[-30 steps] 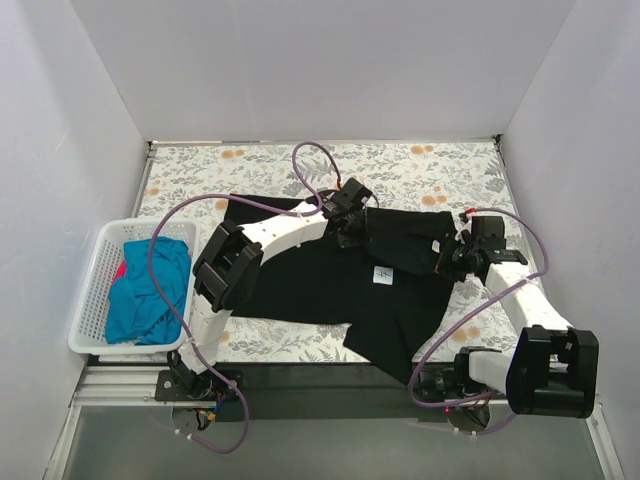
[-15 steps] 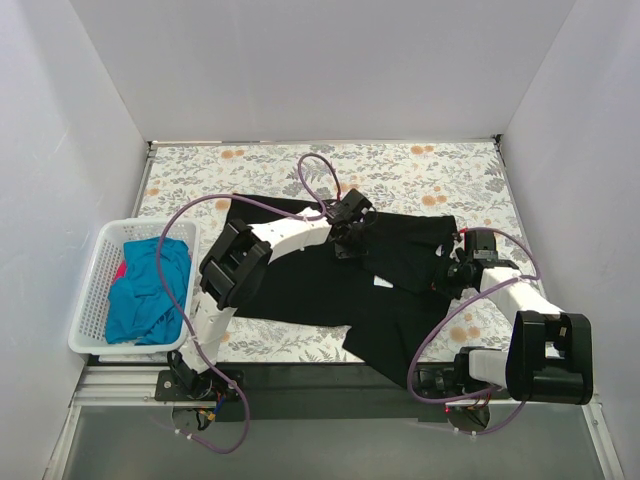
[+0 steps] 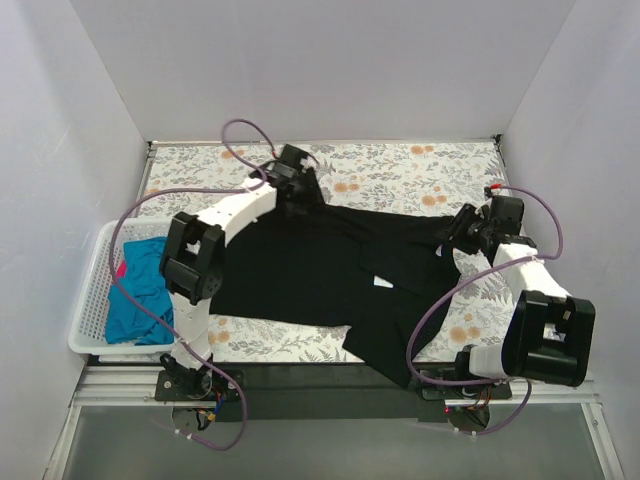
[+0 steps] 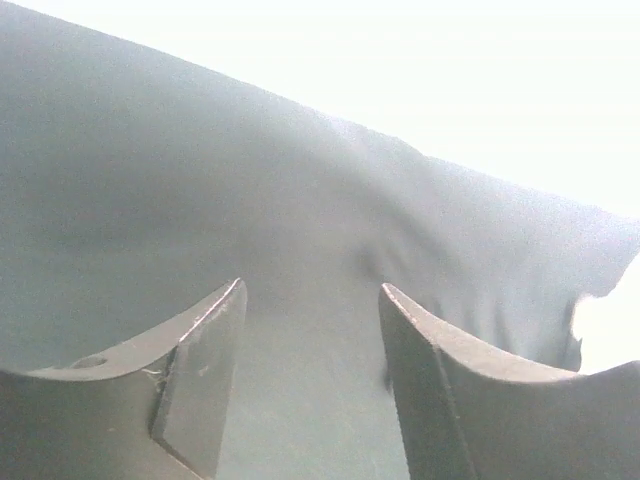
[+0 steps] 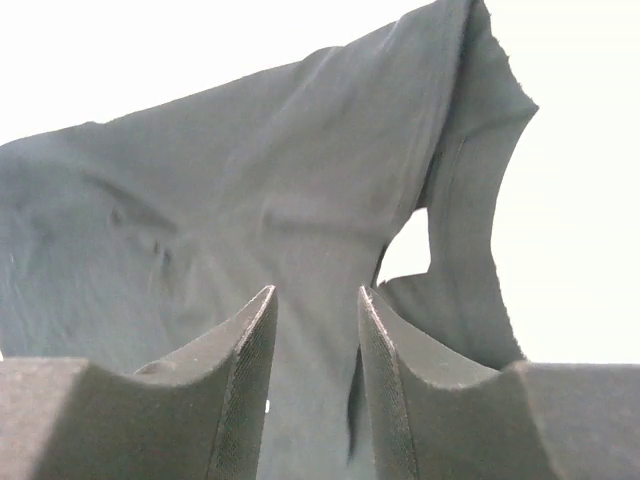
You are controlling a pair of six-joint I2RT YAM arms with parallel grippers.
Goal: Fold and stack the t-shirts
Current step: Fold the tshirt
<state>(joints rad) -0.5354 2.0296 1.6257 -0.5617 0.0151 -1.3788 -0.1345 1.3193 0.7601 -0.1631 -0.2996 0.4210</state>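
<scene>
Top external: black t-shirt (image 3: pixel 300 275) edge, left gripper (image 3: pixel 299 188) to right gripper (image 3: pixel 456 236)

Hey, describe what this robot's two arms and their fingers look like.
Both the left arm and right arm have white links with bulky black joint housings. A looping purple cable runs along each. The left gripper and right gripper have dark grey, curved, wedge-shaped fingers.

The left arm (image 3: pixel 235 208) reaches far forward with the left claw (image 3: pixel 298 183) down low, its fingers (image 4: pixel 205 360) well apart, while the right arm (image 3: pixel 522 265) is bent sharply at the right side, the right claw (image 3: pixel 462 230) pointing inward with fingers (image 5: pixel 240 370) narrowly parted.
</scene>
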